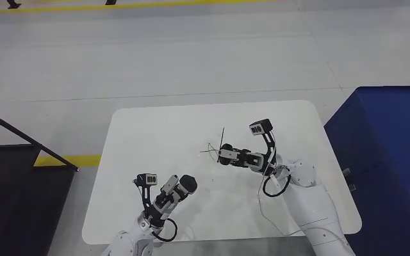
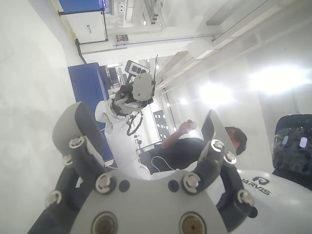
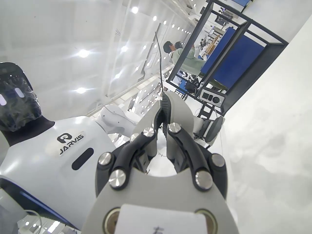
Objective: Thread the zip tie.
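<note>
Zip tie (image 1: 222, 137) is the thing to be threaded, and one can be counted for sure. Nearest to the robot, over the near left part of the white table (image 1: 154, 134), the left gripper (image 1: 182, 187) is held with its fingers (image 2: 80, 122) spread wide and nothing between them. It is likely left open like that so the loose end of the tie can be taken by it. Farther out, near the middle of the table, the right gripper (image 1: 223, 154) is squeezed together on the bottom part of the tie. The thin black strip is held pointing up, away from the table, with its long end poking out past the fingertips. It is probably held this way so the free end can be reached and bent round into a loop. Two grippers are counted, well apart, and one table. No threading is judged to be done yet.
</note>
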`<control>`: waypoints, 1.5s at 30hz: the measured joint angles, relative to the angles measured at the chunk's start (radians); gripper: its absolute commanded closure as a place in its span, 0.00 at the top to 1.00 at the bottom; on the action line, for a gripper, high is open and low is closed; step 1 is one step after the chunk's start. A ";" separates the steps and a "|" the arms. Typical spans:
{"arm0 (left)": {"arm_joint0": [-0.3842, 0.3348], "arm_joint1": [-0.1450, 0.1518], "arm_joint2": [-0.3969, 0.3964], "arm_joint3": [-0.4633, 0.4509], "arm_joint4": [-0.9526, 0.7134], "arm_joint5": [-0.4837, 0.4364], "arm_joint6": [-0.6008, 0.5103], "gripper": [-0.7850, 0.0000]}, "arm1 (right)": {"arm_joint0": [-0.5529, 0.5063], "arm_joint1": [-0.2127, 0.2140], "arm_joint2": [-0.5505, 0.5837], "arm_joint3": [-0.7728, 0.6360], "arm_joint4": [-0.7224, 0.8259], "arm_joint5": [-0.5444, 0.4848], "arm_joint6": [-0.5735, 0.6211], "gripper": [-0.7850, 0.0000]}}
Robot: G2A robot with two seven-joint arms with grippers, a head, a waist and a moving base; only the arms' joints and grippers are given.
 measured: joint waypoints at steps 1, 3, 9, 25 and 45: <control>0.000 0.000 -0.002 0.000 0.000 0.002 -0.004 1.00 | 0.000 0.000 0.000 0.000 -0.001 0.000 0.000 0.00; 0.000 0.000 -0.002 0.000 0.001 0.002 -0.005 1.00 | -0.006 0.000 -0.006 -0.009 0.007 0.015 0.000 0.00; -0.009 -0.004 0.001 -0.004 0.016 0.027 0.043 1.00 | -0.018 0.004 -0.024 -0.012 0.010 0.077 -0.038 0.00; -0.063 -0.060 0.083 0.067 0.580 -0.110 0.475 0.79 | 0.012 -0.008 -0.147 0.047 -0.100 0.079 -0.186 0.00; -0.087 -0.086 0.101 0.122 0.712 -0.036 0.579 0.40 | 0.023 0.005 -0.168 0.052 -0.196 0.037 -0.223 0.00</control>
